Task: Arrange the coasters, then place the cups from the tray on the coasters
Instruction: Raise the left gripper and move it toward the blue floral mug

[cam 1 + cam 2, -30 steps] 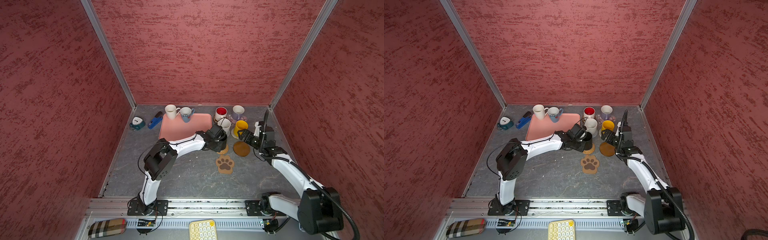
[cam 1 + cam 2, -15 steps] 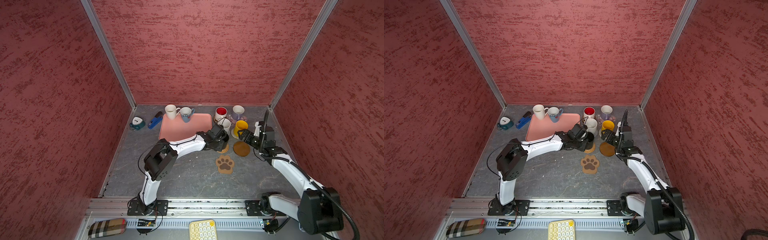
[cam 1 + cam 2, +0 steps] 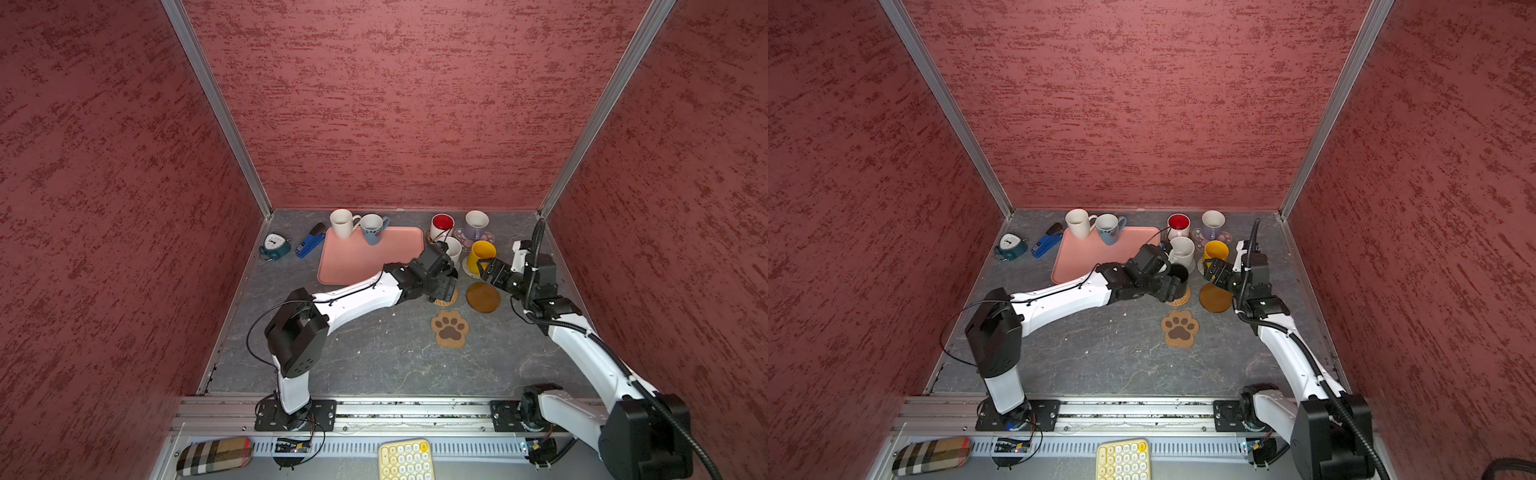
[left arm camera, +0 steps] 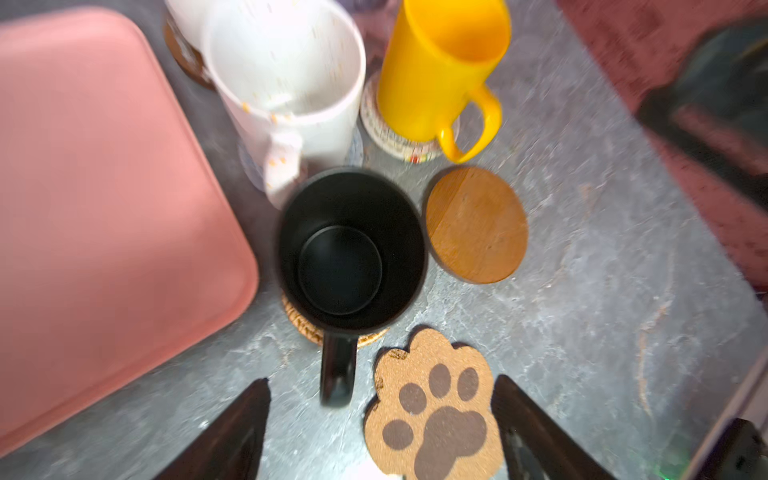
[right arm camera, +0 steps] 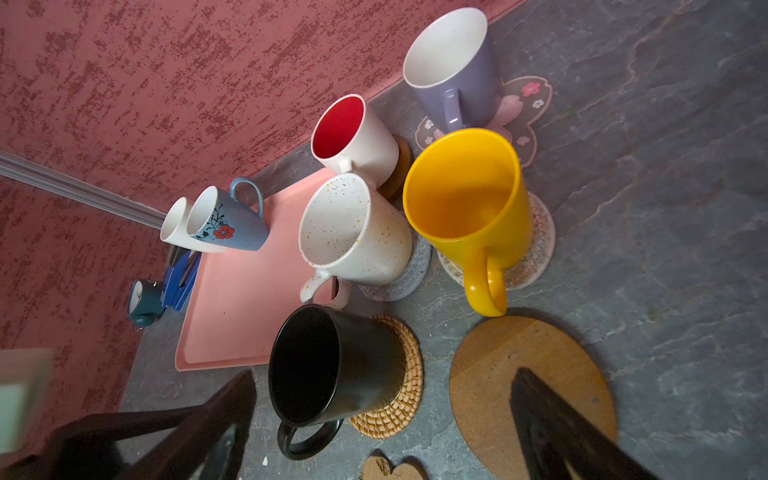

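Observation:
The black cup (image 4: pixel 349 249) stands upright on the tan rattan coaster (image 5: pixel 403 395), beside the tray's (image 3: pixel 357 266) near right corner. My left gripper (image 4: pixel 380 380) is open just behind the cup's handle, touching nothing. My right gripper (image 5: pixel 382 374) hovers open over the bare amber disc (image 3: pixel 483 297). The paw-print coaster (image 3: pixel 450 328) lies bare nearer the front. Speckled white (image 5: pixel 353 237), yellow (image 5: pixel 465 199), red-inside (image 5: pixel 353 137) and lavender (image 5: pixel 453 66) cups sit on coasters. Plain white (image 3: pixel 343 222) and light blue (image 3: pixel 373 228) cups stand at the tray's far edge.
A teal alarm clock (image 3: pixel 274 245) and a blue stapler (image 3: pixel 309 243) lie left of the tray. A pale yellow keypad (image 3: pixel 405 459) and a plaid case (image 3: pixel 214 455) rest in front of the rail. Red walls close in on three sides.
My left gripper has opened and let go of the black cup's handle, leaving the cup on the rattan coaster. The right arm has stayed put.

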